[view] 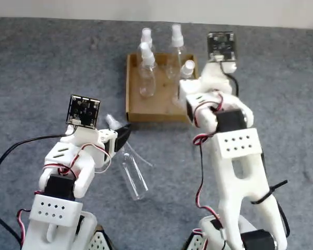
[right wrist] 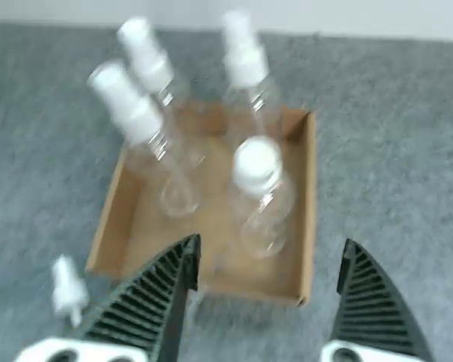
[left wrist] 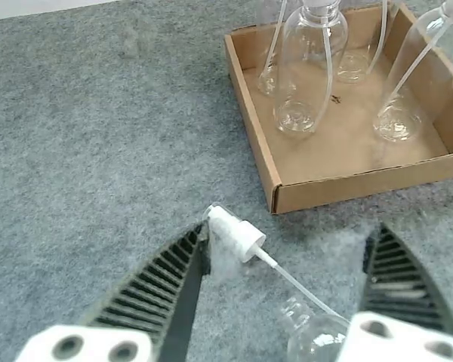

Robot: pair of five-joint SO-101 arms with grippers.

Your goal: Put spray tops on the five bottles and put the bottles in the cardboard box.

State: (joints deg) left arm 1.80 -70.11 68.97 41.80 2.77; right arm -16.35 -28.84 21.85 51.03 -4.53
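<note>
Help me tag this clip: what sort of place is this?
Probably a robot test bench: a grey mat, left arm and right arm side by side, a cardboard box of spray bottles.

Bright, soft, even light from above. Worktop lit flat. Faint soft shadow along the cardboard box front wall. Small pale glints on the clear bottles in my left wrist view.
</note>
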